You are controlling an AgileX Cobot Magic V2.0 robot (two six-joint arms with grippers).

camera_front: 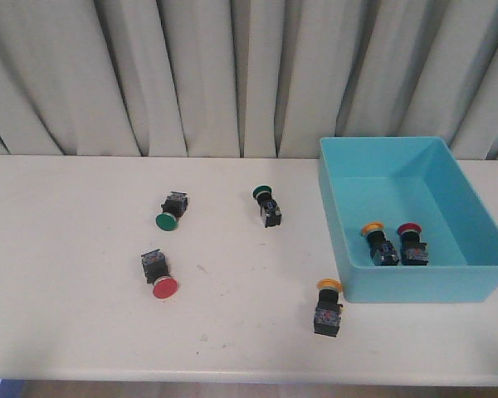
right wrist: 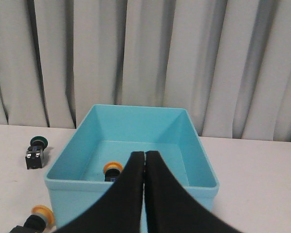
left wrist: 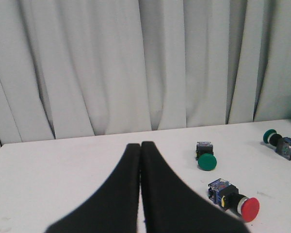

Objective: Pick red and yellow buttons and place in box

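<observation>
A red button [camera_front: 159,275] lies on the table left of centre; it also shows in the left wrist view [left wrist: 234,198]. A yellow button [camera_front: 328,306] lies just outside the front-left corner of the turquoise box [camera_front: 481,286] and shows in the right wrist view [right wrist: 38,218]. Inside the box lie a yellow button [camera_front: 378,242] and a red button [camera_front: 412,243]. My left gripper [left wrist: 140,145] is shut and empty, back from the red button. My right gripper [right wrist: 145,154] is shut and empty, in front of the box [right wrist: 82,194]. Neither gripper shows in the front view.
Two green-capped buttons lie on the table, one [camera_front: 172,211] behind the red one and one [camera_front: 267,204] near the centre. A grey curtain [camera_front: 232,75] hangs behind the table. The table's front edge [camera_front: 232,377] runs along the bottom.
</observation>
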